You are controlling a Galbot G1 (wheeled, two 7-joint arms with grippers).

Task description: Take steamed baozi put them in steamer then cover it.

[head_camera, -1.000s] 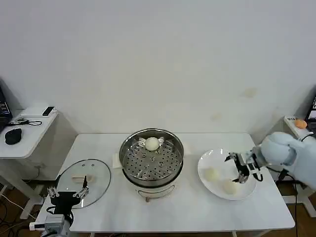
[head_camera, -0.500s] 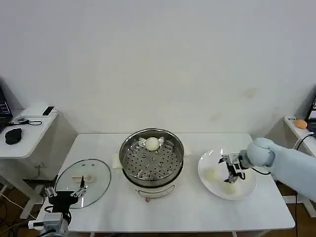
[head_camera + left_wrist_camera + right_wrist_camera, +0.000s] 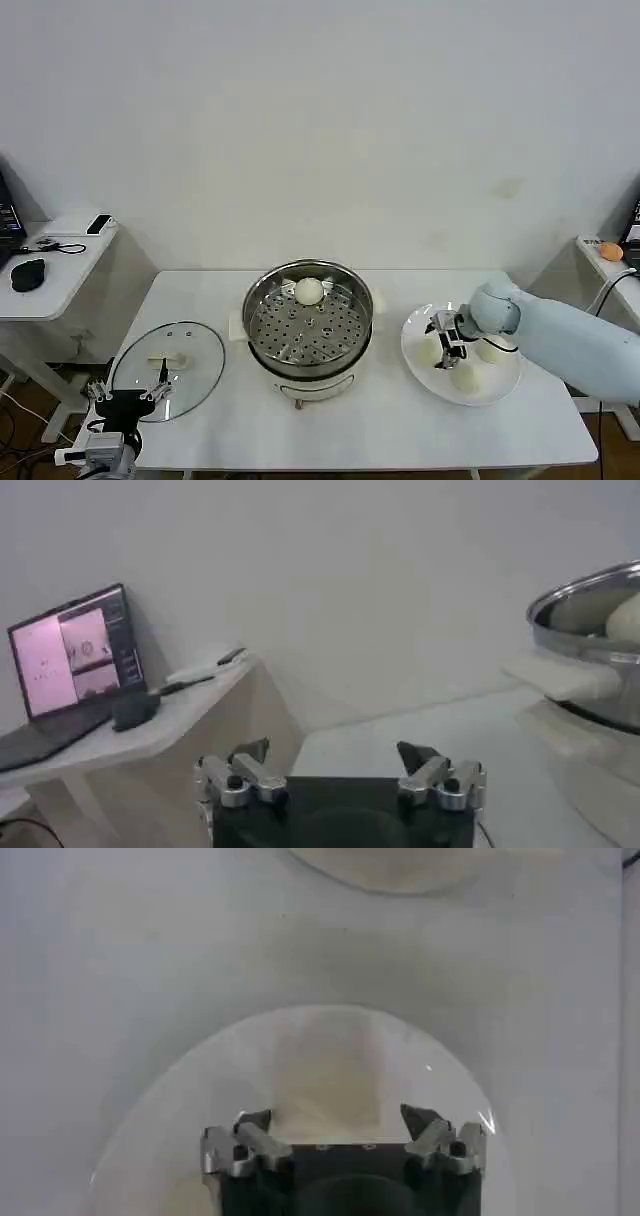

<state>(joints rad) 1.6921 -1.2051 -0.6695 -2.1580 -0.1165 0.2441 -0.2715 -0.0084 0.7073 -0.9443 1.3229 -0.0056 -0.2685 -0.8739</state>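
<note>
The steamer (image 3: pixel 308 328) stands at the centre of the white bench (image 3: pixel 390 425), its lid off, with one steamed baozi (image 3: pixel 308 291) lying on the perforated tray toward the back rim. At centre right of the head view sits a white plate (image 3: pixel 415 360) with three more buns: one on its left part (image 3: pixel 428 352), one toward the front (image 3: pixel 464 379), one to the right (image 3: pixel 491 351). The right gripper (image 3: pixel 445 340) hangs low over the plate just beside the left bun, its fingers spread wide with nothing between them; in the right wrist view the right gripper (image 3: pixel 340 1123) has its open fingers (image 3: pixel 424 1122) to either side of a pale bun (image 3: pixel 330 1080) directly below. A glass lid (image 3: pixel 168 368) lies flat at the lower left of the bench, close beside the steamer. The left gripper (image 3: pixel 128 392) waits at the lower left corner, near the lid's front edge, fingers open and empty. In the left wrist view a side table (image 3: pixel 130 735) carries a laptop (image 3: pixel 70 670), and the steamer's rim shows at the right edge
</note>
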